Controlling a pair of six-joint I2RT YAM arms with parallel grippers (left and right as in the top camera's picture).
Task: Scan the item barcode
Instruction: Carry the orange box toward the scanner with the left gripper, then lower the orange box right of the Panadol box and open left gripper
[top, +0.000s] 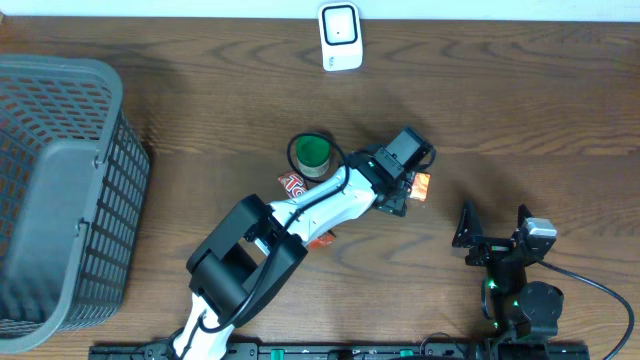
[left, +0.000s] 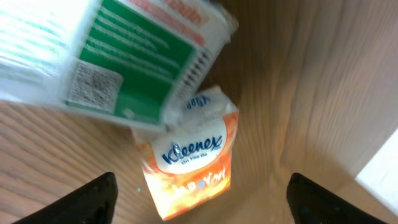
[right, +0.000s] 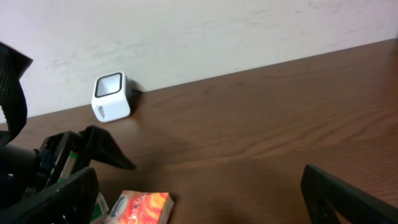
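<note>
The left pincer (left: 201, 194) hangs over the middle of the brown wooden desk (top: 520, 110), its fingers (left: 87, 200) spread wide apart and gripping nothing. Just below it, in the left wrist view, lies the green-and-white printed packet (left: 134, 59), the item I take to be the one for scanning. It is tilted, and its near corner overlaps the far end of an orange tissue pack (left: 189, 171). The packet's printed face is turned up, showing a square QR code and a strip of bars along its right edge, so its code looks reachable without turning it over. Its red lettering is too blurred to read. The tissue pack reads "Kleenex", with smaller script beneath that looks like "On The Go".

The small white box-shaped scanner (top: 340, 37) stands at the far edge of the desk, well apart from the packet, so the code is probably out of its reach here. The right pincer (top: 493, 226) waits at the near right, fingers apart and empty, likely kept clear of the work. A green round tin (top: 313, 153) sits just left of the left arm.
</note>
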